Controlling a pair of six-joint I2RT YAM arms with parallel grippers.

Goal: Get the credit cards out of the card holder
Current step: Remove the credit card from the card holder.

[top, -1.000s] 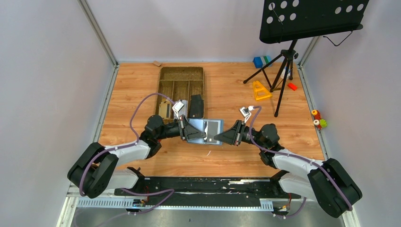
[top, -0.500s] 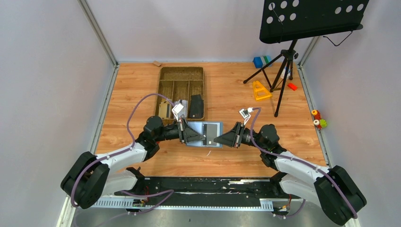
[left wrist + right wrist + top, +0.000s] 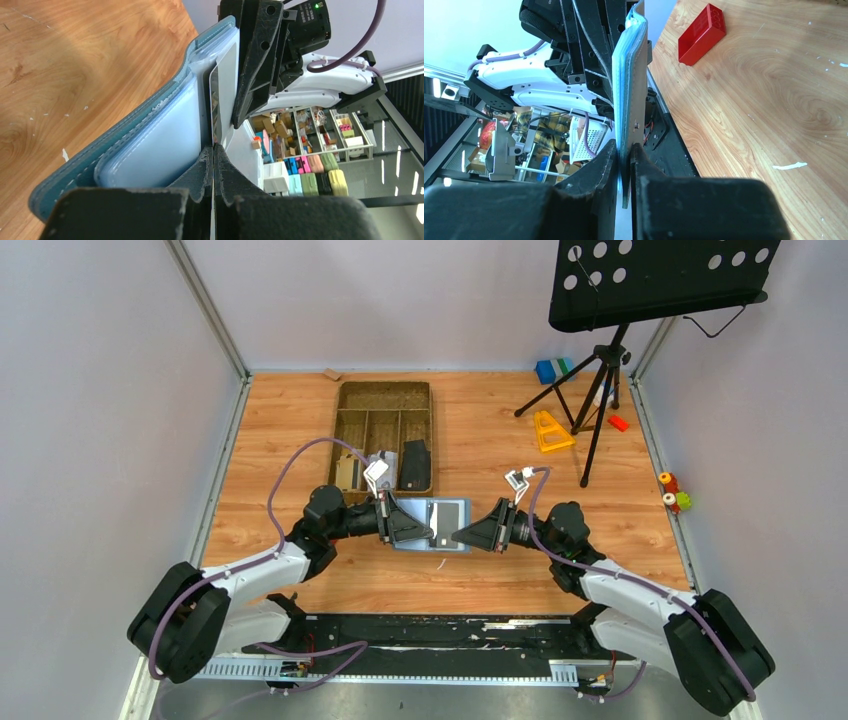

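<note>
Out over the middle of the table [image 3: 300, 430], the two arms meet tip to tip with the card holder [image 3: 418, 504] hanging open between them, clear of the wood. The right gripper [image 3: 625, 150] is clamped on its right edge. The left gripper [image 3: 214, 149] is pinched tight on the edge of a grey credit card [image 3: 226, 75] standing out of a pale pocket. Farther back lies a brown divided tray [image 3: 385, 415], and a music stand [image 3: 660, 280] is at far right.

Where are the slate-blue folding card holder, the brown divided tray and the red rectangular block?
Slate-blue folding card holder [image 3: 150, 145], left wrist view, pale inner pocket.
Brown divided tray [image 3: 384, 387], top external view, far rim.
Red rectangular block [image 3: 702, 34], right wrist view, upper face.
</note>
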